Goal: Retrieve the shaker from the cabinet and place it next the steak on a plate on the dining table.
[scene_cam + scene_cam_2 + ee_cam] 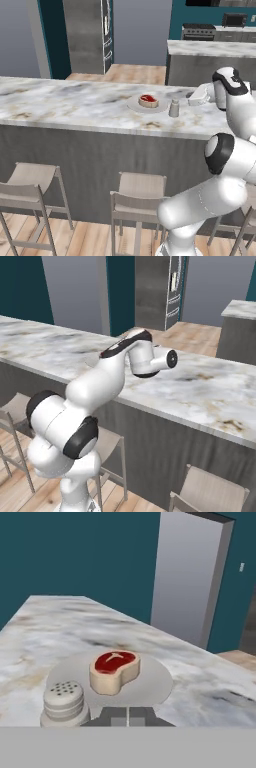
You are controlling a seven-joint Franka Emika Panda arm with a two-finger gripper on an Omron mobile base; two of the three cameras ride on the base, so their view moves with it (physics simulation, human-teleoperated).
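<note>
- Shaker: stands upright on the table, just beside the plate, on the side toward the arm; in the hand view its perforated cap sits at the plate's rim.
- Steak: lies on the plate; in the hand view its red top faces up, near the shaker but apart from it.
- Gripper: fingertips pressed together, holding nothing, raised above the table beside the shaker and clear of it.
- Stools: stand on the wood floor along the table's grey front.
</note>
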